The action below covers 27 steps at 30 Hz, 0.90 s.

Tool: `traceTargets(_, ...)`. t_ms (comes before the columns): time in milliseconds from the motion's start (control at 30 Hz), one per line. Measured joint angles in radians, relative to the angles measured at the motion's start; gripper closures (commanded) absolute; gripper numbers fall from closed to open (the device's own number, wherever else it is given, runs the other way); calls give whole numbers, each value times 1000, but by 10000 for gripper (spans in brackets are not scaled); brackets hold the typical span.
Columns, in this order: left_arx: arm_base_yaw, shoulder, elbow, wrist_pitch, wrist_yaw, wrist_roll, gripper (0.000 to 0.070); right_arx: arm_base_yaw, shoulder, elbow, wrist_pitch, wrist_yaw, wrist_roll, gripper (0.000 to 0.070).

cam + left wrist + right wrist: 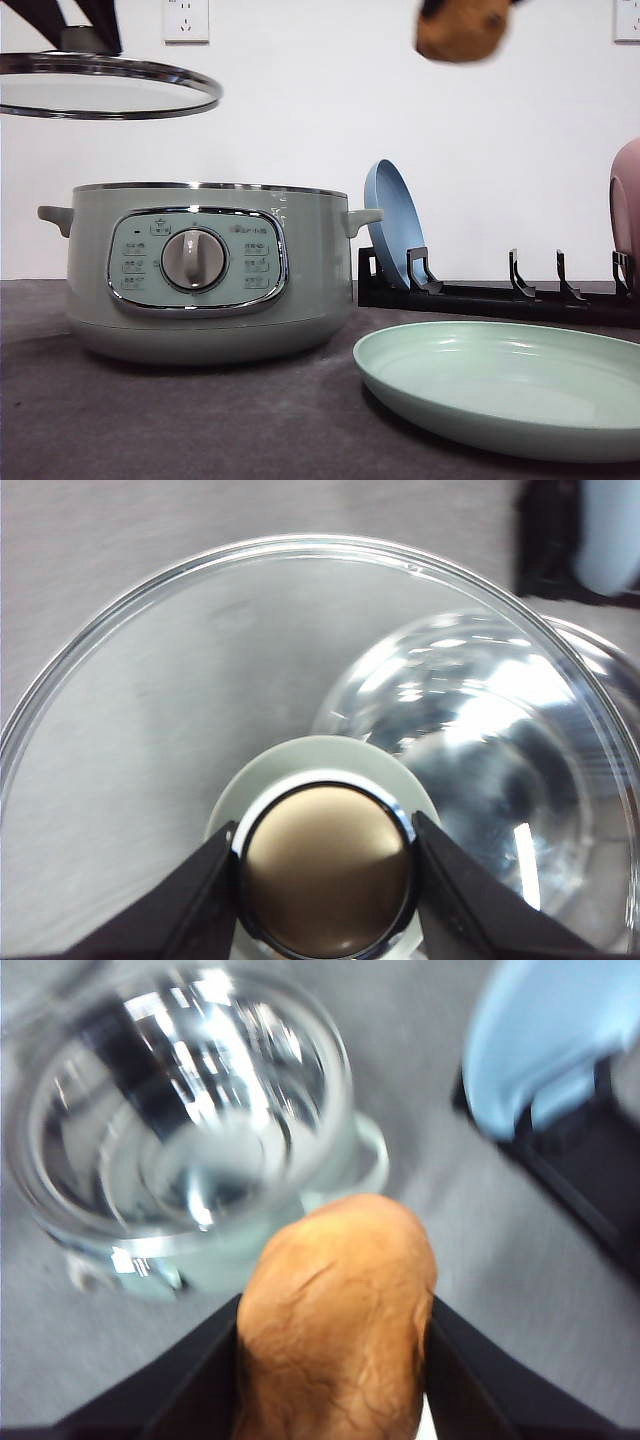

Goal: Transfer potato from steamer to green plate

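The orange-brown potato (463, 31) hangs high in the air, to the right of the steamer (200, 275) and above the left part of the green plate (510, 385). My right gripper (335, 1360) is shut on the potato (335, 1310), one black finger on each side. The pale green steamer (190, 1130) stands uncovered, its shiny inside showing. My left gripper (328, 865) is shut on the knob (328, 875) of the glass lid (105, 85), holding the lid level above the steamer's left part. The green plate lies flat at the front right.
A black dish rack (500, 292) stands behind the green plate, with a blue plate (395, 225) upright at its left end and a pink plate (628, 210) at the right edge. Grey tabletop (200, 420) stretches in front of the steamer.
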<state>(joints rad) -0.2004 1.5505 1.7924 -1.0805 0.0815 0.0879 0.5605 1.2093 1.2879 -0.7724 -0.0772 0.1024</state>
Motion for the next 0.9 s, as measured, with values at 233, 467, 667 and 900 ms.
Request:
traceTargets(233,-67,0,0,0,1,0,698,-1,-138,-294,122,1,82,542)
traceTargets(467,-104,0,0,0,2,0,698,-1,-151,-499,251,2,152,542)
traceTargets(667,-113,0,0,0,2,0,698,0,-141,-642,389,2,193,542)
traceTargets(900,-122,0,0,-1,2,0,698,0,-56,-729,513,3,226,542)
